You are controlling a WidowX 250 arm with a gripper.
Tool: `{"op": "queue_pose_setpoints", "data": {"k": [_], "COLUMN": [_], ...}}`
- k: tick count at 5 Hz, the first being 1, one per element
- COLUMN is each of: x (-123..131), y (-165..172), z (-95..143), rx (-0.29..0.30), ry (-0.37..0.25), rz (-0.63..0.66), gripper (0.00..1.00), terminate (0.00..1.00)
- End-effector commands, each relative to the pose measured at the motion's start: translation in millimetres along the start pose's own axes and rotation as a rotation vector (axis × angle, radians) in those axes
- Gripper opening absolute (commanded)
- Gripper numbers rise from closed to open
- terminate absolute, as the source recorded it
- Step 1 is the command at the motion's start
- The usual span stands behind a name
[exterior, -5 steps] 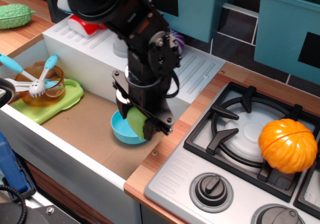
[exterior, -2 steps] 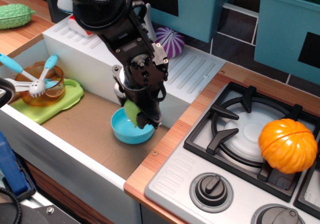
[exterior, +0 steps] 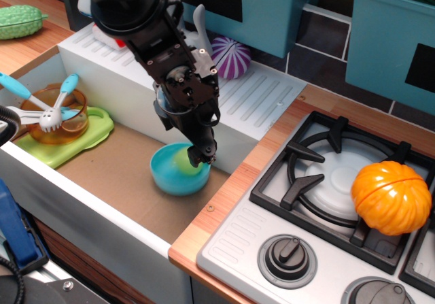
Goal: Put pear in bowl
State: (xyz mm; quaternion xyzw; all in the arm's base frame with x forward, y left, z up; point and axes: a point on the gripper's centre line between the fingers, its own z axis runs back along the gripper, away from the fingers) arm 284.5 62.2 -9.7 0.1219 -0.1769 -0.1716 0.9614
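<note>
Lowered: pincer [exterior: 199, 156] at the bowl's [exterior: 163, 179] 2 o'clock rim
Pear [exterior: 183, 165]: lying in bowl
Pincer spread: wide

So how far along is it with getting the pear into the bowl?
Nearly finished. The pear already lies inside the light-blue bowl on the sink floor. The gripper is down at the bowl's rim, its fingertips beside the pear; it has let go. Left: pull the arm clear.
</note>
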Motion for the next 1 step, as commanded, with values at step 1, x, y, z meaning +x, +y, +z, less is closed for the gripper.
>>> {"op": "queue_pose_setpoints", "data": {"k": [1], "x": [3.2], "y": [4.1], "z": [3.4], "rx": [0.012], "ry": [-0.017], "rz": [0.004], "gripper": [1.00], "terminate": [1.00]}}
